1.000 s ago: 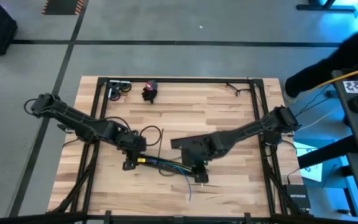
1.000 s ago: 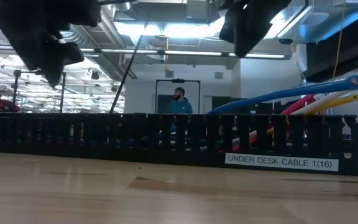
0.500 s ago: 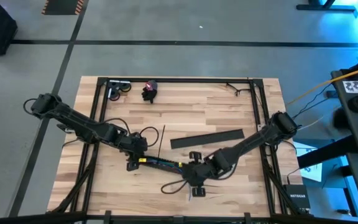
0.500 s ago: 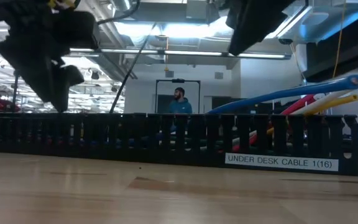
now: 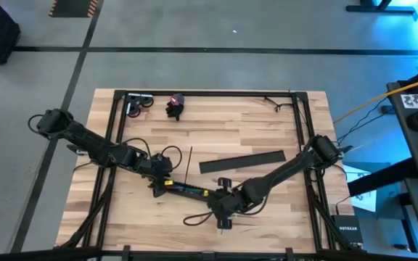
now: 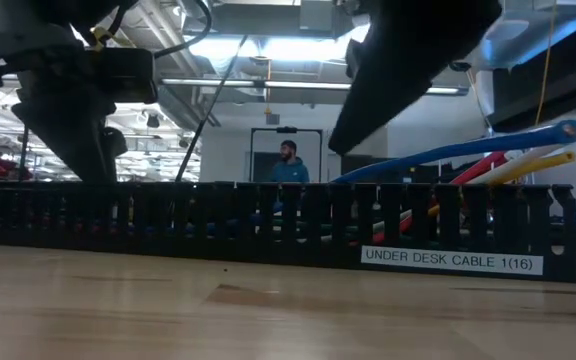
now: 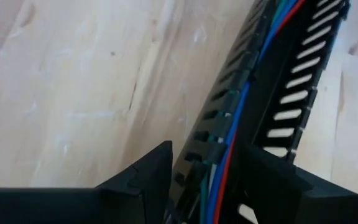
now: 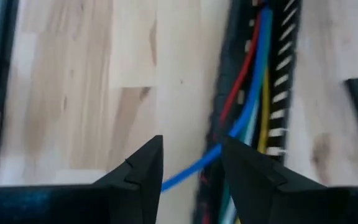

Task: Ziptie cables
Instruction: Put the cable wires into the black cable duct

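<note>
A black slotted channel [image 5: 191, 191] lies on the wooden table and holds the cables [image 7: 229, 124], red, blue, green and yellow. Their ends stick up over its right end [image 6: 498, 150]. My left gripper [image 5: 157, 181] is down at the channel's left end, shut on it. My right gripper [image 5: 220, 209] stands open over the channel's right end. One blue cable [image 8: 241, 121] leaves the channel and passes untouched between its fingers [image 8: 191, 143]. A thin dark ziptie [image 5: 189, 165] stands up from the channel. My left gripper [image 7: 207, 149] has the channel between its two fingers, one on each outer slotted wall [image 7: 188, 162], near the channel's left end. The fingers come from above, slanting down, and lie across the channel. The channel rests flat on the table.
The flat black cover [image 5: 242, 161] lies behind my right arm. A dark cable loop [image 5: 197, 217] lies near the front edge. Small parts [image 5: 140, 103] [image 5: 174, 105] sit at the far left. Black frame rails [image 5: 115, 145] line the table's sides. A person [image 6: 288, 160] stands far behind.
My left gripper has come down onto the channel's left end. My right gripper has swung toward the table's near edge and left, sinking as it went, so the flat cover now shows. The dark cable loop near the front edge has shifted left.
</note>
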### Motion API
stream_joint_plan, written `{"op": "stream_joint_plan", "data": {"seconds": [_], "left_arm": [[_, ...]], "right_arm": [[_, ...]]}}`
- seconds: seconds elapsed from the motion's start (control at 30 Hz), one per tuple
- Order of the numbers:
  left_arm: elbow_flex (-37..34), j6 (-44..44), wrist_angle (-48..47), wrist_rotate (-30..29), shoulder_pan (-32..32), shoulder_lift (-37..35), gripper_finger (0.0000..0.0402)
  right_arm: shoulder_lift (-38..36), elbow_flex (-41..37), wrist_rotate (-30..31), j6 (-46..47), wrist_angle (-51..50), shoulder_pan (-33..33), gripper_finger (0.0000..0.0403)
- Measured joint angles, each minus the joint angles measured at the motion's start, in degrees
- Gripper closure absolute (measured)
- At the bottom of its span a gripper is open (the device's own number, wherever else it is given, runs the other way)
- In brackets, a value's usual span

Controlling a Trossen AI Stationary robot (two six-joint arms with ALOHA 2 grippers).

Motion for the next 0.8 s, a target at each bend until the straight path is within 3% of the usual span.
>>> {"op": "stream_joint_plan", "data": {"seconds": [0.17,0.57,0.8], "left_arm": [[0.0,-0.08,0.54,-0.77,0.0,0.0,0.0227],[0.02,0.46,0.44,-0.87,0.0,0.02,0.0227],[0.02,0.41,0.45,-0.94,0.0,0.02,0.0227]], "right_arm": [[0.43,0.06,0.27,4.49,-2.44,0.48,0.0249],[0.19,2.26,4.15,9.43,-24.71,0.37,0.0249],[0.08,6.03,6.5,10.3,-32.48,0.37,0.0249]]}}
